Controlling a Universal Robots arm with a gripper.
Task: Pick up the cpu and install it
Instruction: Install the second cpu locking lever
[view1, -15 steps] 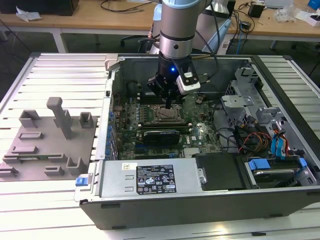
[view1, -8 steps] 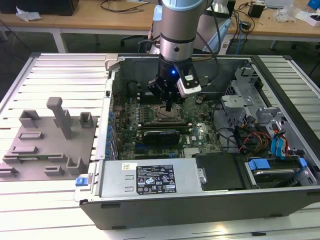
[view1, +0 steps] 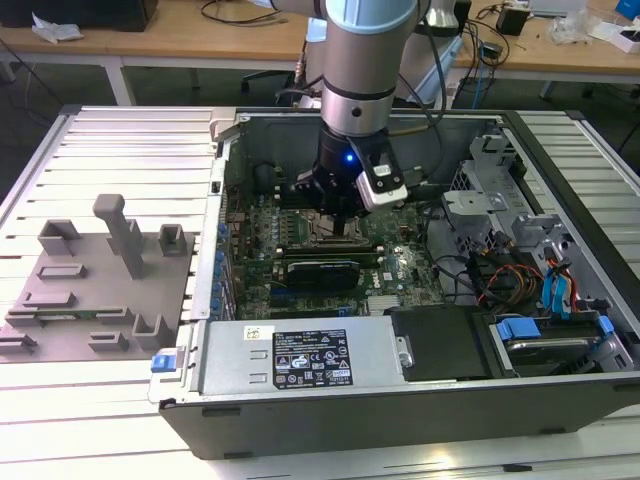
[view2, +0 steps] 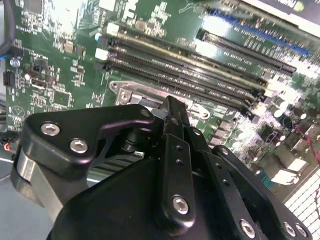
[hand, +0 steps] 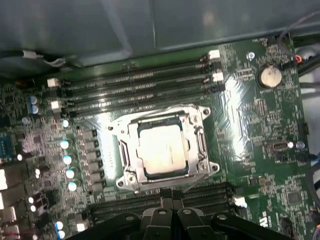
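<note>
Open black-and-grey metal computer case (view1: 420, 400) lying on its side on a ribbed pale metal table (view1: 130, 150) — it takes up most of the table, toward the exterior view's right. Grey-and-silver robot arm (view1: 365, 60) comes down from above into the case, blue light lit near its wrist.

Grey plastic tray with upright blocks (view1: 95, 285) sits on the table at the exterior view's left, well apart from the case opening. Inside the case, green motherboard (hand: 260, 130) covers the floor; silver-grey power supply box with a white label (view1: 300, 360) runs along the near wall, a tangle of coloured cables and blue-tabbed drive bays (view1: 540, 300) at the exterior view's right.

Black multi-link gripper (hand: 172, 207) hangs low over the board, just beside the socket. In both wrist views its fingers (view2: 175, 130) stand close together with nothing seen between them — looks closed and empty.

Long black memory slots (hand: 135, 87) flank the socket on two sides. Silver metal-framed square socket (hand: 200, 147) sits mid-board, frame down around the chip.

Silvery-grey flat square cpu (hand: 160, 150) lies seated inside that socket frame, flat, apart from the gripper tips. Round silver coin battery (hand: 270, 76) sits near the board's corner.
</note>
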